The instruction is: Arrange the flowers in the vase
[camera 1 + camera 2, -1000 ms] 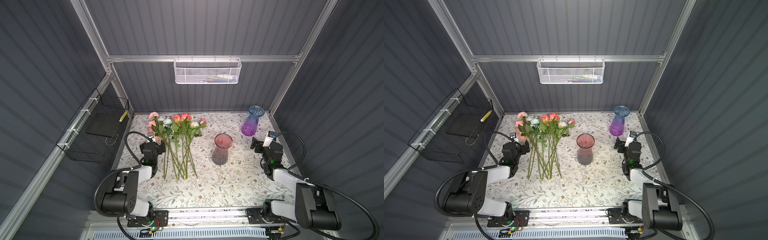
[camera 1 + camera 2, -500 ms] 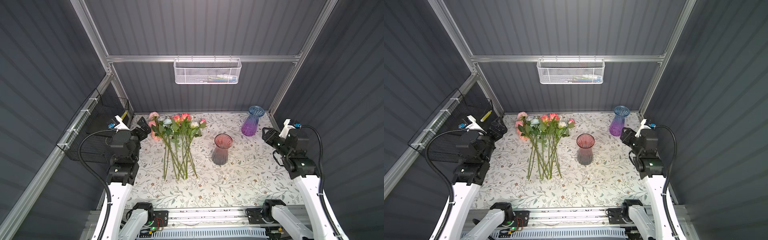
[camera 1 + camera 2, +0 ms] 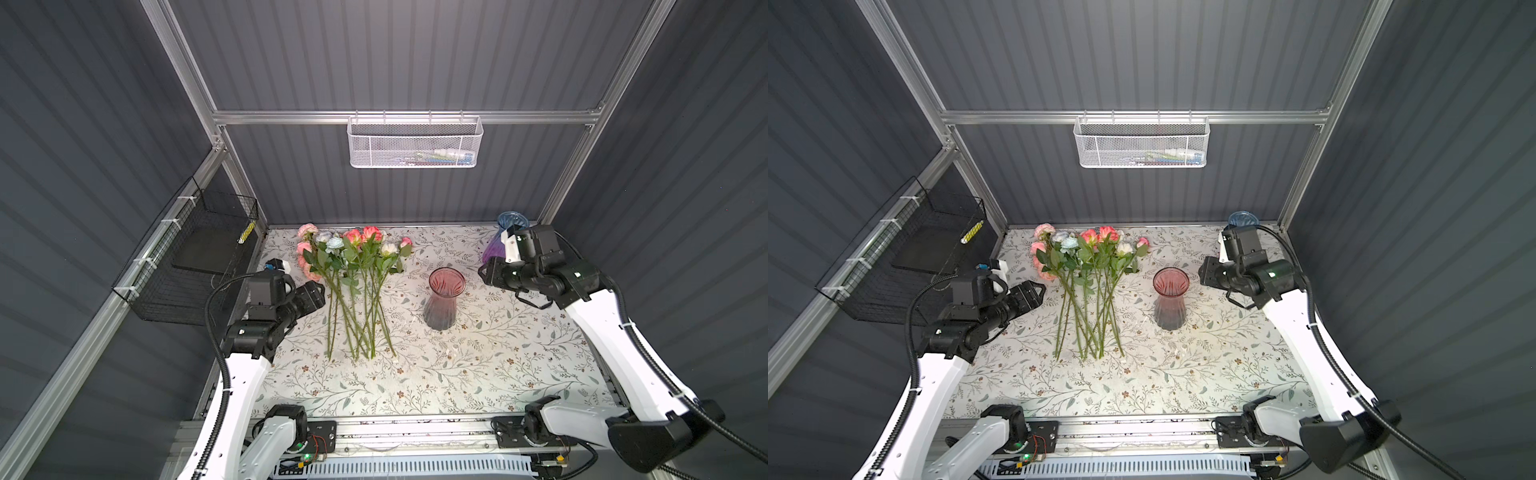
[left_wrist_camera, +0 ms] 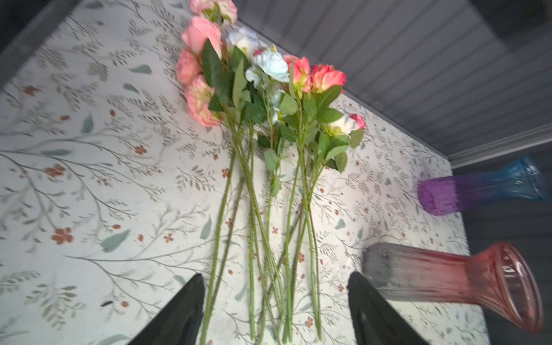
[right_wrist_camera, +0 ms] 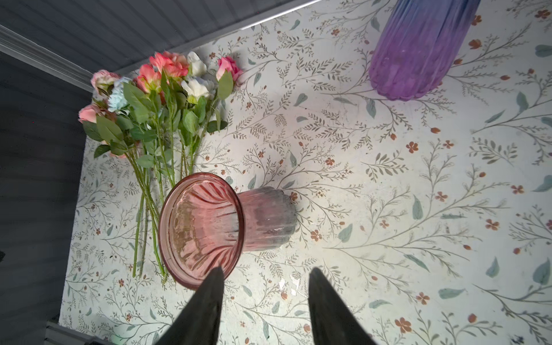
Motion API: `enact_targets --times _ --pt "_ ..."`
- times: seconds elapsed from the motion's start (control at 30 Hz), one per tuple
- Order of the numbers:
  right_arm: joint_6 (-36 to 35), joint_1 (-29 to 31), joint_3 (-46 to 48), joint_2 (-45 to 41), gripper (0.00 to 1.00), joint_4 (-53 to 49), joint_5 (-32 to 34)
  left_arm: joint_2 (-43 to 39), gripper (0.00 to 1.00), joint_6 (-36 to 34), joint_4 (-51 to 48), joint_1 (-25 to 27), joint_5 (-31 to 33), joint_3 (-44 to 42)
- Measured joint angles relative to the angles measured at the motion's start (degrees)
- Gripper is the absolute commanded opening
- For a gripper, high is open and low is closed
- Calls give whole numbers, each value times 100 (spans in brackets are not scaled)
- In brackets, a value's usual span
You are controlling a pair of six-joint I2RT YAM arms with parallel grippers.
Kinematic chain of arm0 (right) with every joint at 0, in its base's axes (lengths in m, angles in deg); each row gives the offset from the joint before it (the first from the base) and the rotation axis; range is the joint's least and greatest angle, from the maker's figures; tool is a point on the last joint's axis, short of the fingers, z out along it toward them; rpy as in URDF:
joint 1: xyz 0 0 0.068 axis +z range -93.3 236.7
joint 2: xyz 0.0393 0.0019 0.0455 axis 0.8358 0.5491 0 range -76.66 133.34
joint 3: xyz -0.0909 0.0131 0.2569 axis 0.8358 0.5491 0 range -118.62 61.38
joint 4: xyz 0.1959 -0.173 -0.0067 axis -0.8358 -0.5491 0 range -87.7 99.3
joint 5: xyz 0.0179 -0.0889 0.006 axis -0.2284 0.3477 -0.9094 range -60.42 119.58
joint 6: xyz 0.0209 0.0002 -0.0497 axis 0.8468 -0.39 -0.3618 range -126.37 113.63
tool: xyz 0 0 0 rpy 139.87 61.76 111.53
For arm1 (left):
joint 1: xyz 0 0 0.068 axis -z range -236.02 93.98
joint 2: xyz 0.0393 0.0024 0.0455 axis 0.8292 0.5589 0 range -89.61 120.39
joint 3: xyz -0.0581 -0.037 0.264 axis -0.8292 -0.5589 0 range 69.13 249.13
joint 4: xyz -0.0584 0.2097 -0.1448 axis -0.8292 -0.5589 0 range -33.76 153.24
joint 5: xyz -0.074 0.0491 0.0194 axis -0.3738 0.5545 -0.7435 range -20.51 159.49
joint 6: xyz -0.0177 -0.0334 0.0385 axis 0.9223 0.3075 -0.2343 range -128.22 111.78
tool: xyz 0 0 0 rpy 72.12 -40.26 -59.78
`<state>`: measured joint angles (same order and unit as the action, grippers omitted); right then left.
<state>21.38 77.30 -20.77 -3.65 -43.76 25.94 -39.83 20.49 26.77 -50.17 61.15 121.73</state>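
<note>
The flowers (image 3: pixel 357 291) (image 3: pixel 1092 291) lie flat in one bunch on the left half of the table, pink, coral, white and pale blue blooms toward the back wall. A pink glass vase (image 3: pixel 442 303) (image 3: pixel 1170 303) stands upright mid-table, with nothing in it. My left gripper (image 3: pixel 318 291) (image 4: pixel 275 276) hovers open just left of the stems (image 4: pixel 254 239), which show between its fingers from above. My right gripper (image 3: pixel 484 272) (image 5: pixel 267 270) hangs open and empty, above and to the right of the vase (image 5: pixel 209 227).
A purple-and-blue vase (image 3: pixel 496 249) (image 5: pixel 418 50) stands at the back right, right behind my right wrist. A white mesh basket (image 3: pixel 414 143) hangs on the back wall and a black wire basket (image 3: pixel 199 257) on the left wall. A floral cloth (image 3: pixel 498 353) covers the table.
Both arms have risen from their folded low pose and reached inward, the left toward the flower stems, the right toward the pink vase. Both sets of jaws have narrowed somewhat.
</note>
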Motion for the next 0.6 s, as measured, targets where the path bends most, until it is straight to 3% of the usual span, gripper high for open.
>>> enact_targets --times 0.3,0.6 --pt "-114 319 -511 1187 40 -221 -203 262 73 55 2 0 -625 -175" --pt "-96 420 -514 1484 28 -247 -203 249 73 55 13 0 -813 -286"
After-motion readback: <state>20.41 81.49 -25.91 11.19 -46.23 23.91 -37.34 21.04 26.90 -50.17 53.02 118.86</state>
